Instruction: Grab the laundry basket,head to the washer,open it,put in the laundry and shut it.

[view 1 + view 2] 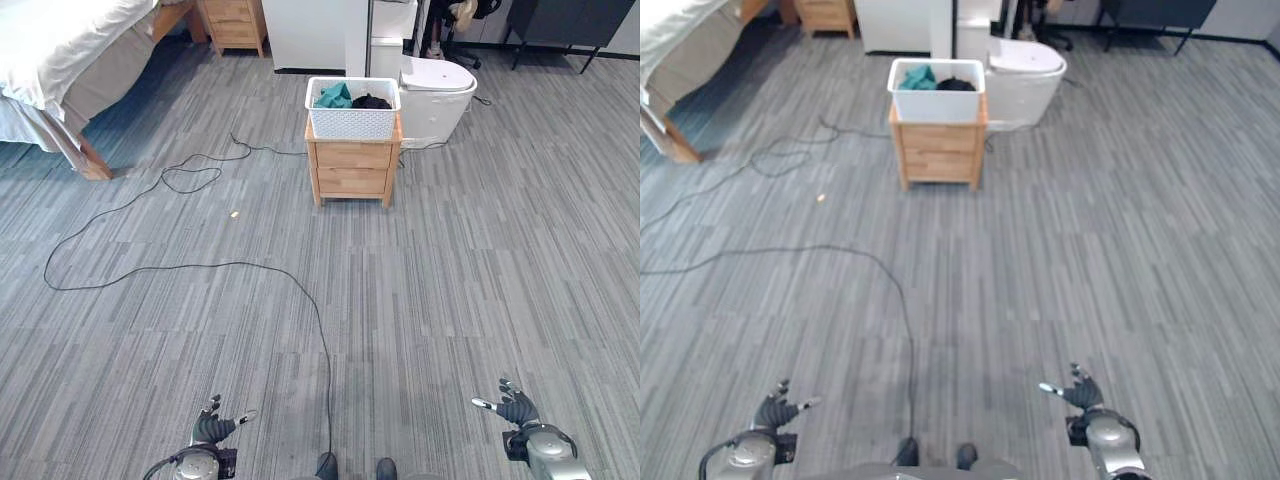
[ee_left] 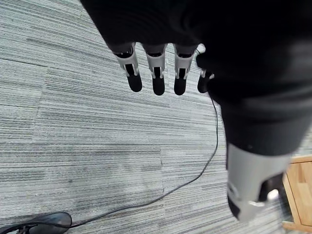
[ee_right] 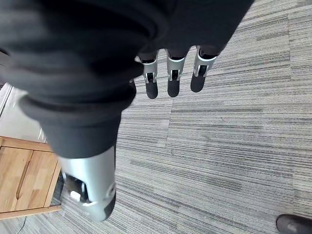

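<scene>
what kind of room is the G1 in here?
Probably a bedroom-style test room: a bed with white bedding at the far left, a white laundry basket of clothes on a small wooden nightstand, and a white toilet just behind it, all on grey striped carpet.

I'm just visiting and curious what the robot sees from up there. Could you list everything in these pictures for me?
Basket: one, white, on top of the wooden cabinet, far ahead of the robot.
Laundry: two pieces, one teal and one black, inside the basket.
Cabinet: one, light wood with drawers, standing on the floor.
Toilet: one, white with a rounded lid, just behind the cabinet to its right.
Bed: one, white sheets on a wooden frame, far left.
Dresser: one, light wood, by the back wall.
Floor: grey striped carpet.
Left hand: fingers straight, holding nothing, low at the near left.
Right hand: fingers straight, holding nothing, low at the near right.
</scene>
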